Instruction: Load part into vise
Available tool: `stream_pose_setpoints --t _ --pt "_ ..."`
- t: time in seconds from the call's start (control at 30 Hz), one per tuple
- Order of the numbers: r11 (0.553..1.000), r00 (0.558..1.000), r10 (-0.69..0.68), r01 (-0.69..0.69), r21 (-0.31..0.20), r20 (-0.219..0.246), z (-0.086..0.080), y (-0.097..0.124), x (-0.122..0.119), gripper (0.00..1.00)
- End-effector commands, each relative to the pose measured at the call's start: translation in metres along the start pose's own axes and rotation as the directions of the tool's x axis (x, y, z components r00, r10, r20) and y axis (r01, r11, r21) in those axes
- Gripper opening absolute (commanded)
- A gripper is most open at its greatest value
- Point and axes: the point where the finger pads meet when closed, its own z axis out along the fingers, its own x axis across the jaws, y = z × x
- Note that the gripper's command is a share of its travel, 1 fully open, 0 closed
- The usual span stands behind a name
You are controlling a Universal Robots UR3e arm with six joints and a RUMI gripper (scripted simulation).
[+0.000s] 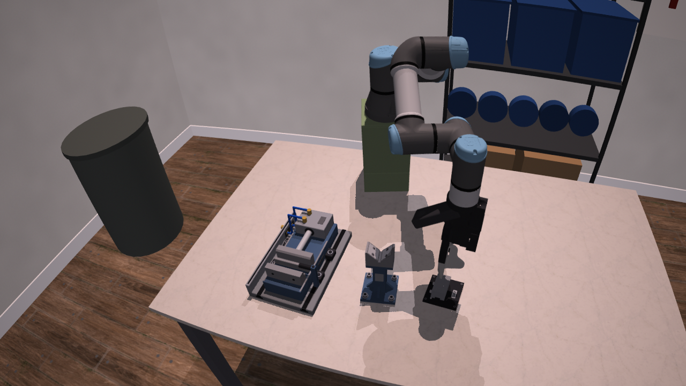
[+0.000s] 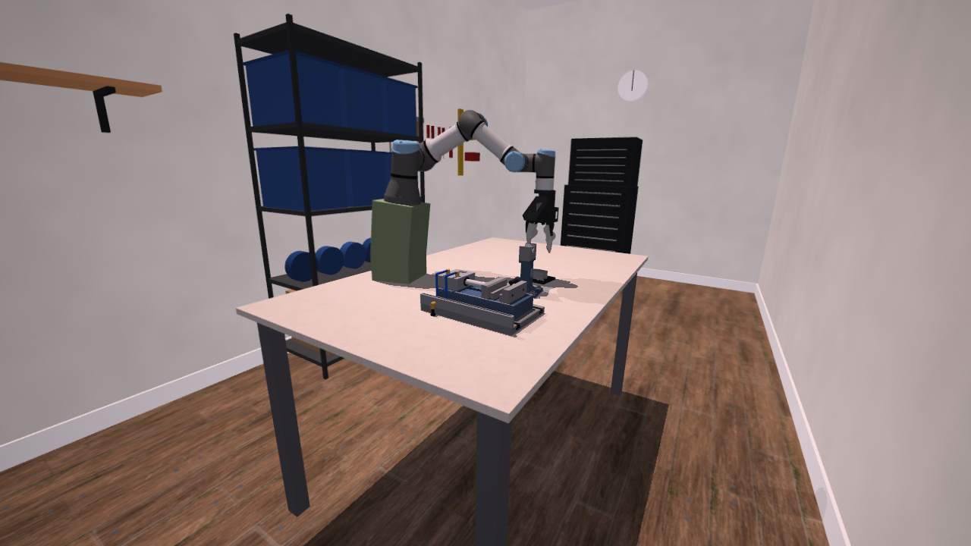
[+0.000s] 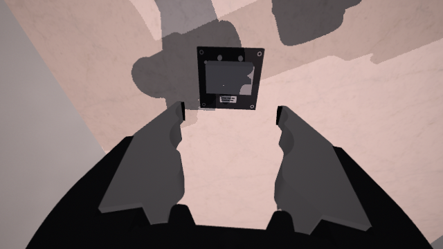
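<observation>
The part (image 1: 438,289) (image 2: 540,273) (image 3: 226,77) is a grey block lying on the black infeed plate (image 1: 447,303) (image 3: 243,102). No slot can be made out on its visible faces. My gripper (image 1: 440,274) (image 2: 539,246) (image 3: 230,105) points down above the part, open and empty. In the wrist view the part lies beyond the fingertips, not between them. The vise stands open at the left, with its fixed jaw (image 1: 283,275) nearer the table's front and its moving jaw (image 1: 294,254) on the cylinder rod. The work stop (image 1: 305,265) sits between the jaws. The V-block (image 1: 372,253) (image 2: 527,253) is empty.
The V-block's pedestal stands between the vise and the infeed plate, close to the plate. The air cylinder (image 1: 317,221) with blue hoses (image 1: 300,208) is at the vise's back. The green robot base (image 1: 386,163) is at the table's rear.
</observation>
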Motion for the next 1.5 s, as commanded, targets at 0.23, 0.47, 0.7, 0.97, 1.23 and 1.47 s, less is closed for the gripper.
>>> stream_pose_setpoints --t 0.23,0.47,0.7,0.97,1.23,1.47 --pt "1.000 1.000 0.000 0.000 -0.002 0.003 0.028 0.001 -0.002 0.51" --pt "1.000 1.000 0.000 0.000 -0.002 0.003 0.039 0.001 -0.002 0.51" --pt "1.000 1.000 0.000 0.000 -0.002 0.003 0.053 0.001 -0.002 0.51" --pt "1.000 1.000 0.000 0.000 -0.002 0.003 0.064 0.001 -0.002 0.51" --pt "1.000 1.000 0.000 0.000 -0.002 0.003 0.073 0.001 -0.002 0.51" --pt "1.000 1.000 0.000 0.000 -0.002 0.003 0.080 0.001 -0.002 0.51"
